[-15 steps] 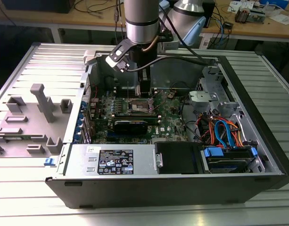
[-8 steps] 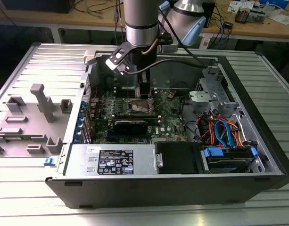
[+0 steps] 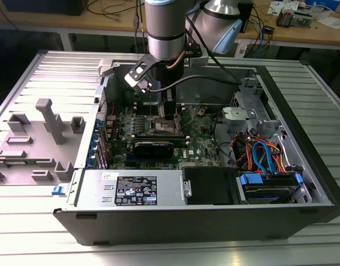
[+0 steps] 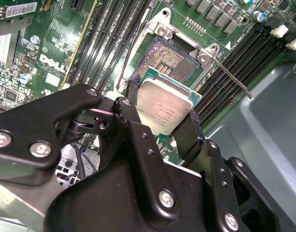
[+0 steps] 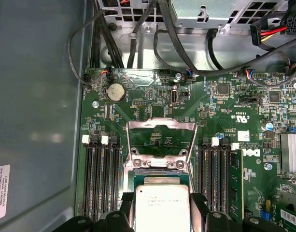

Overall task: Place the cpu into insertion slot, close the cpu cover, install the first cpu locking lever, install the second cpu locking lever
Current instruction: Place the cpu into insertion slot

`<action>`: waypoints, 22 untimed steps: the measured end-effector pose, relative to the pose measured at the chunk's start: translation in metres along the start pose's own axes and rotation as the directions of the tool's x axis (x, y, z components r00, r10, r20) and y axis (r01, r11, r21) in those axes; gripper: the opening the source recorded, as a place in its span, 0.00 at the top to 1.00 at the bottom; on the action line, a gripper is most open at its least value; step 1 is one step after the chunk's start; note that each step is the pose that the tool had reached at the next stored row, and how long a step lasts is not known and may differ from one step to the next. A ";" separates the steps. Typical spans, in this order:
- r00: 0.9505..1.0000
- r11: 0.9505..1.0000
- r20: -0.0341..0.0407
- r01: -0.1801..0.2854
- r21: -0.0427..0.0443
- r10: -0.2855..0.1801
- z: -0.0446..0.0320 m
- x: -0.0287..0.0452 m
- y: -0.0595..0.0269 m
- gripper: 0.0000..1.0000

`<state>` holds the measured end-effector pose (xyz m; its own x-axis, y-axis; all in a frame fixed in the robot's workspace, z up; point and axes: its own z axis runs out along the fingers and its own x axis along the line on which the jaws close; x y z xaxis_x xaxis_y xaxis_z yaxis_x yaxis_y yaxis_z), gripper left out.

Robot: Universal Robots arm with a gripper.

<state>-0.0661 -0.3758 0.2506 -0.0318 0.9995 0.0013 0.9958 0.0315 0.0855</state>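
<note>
Clamping the cpu [image 4: 167, 104] by two opposite edges, held it level between the black fingers [image 4: 133, 108] of the gripper [image 4: 162, 115]. Hovered it over the near edge of the insertion slot [image 4: 164, 58], not seated, with the dark socket centre bare. Found the cpu cover [image 5: 161, 124] swung up open just beyond, a thin locking lever [image 4: 230, 77] jutting over the memory slots [image 4: 237, 50], green motherboard [image 5: 225, 111] and grey case wall [image 5: 36, 96] behind.

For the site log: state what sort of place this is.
Probably a robotics lab or workshop: an opened computer case on a slatted metal table, with a cable-strewn wooden bench behind.
</note>
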 end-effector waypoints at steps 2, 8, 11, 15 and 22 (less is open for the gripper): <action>1.000 1.000 0.000 0.000 0.000 0.000 0.0000 0.0000 0.0000 0.46; 1.000 1.000 0.000 0.000 0.000 0.000 0.0001 0.0000 0.0000 0.46; 1.000 1.000 0.002 0.000 -0.002 0.000 0.0012 0.0001 -0.0002 0.46; 1.000 1.000 0.011 -0.005 -0.006 0.005 0.0036 0.0012 -0.0004 0.46; 0.999 1.000 0.036 -0.010 -0.009 0.010 0.0133 0.0050 -0.0023 0.46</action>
<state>-0.0675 -0.3708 0.2372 -0.0185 0.9993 -0.0333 0.9953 0.0215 0.0941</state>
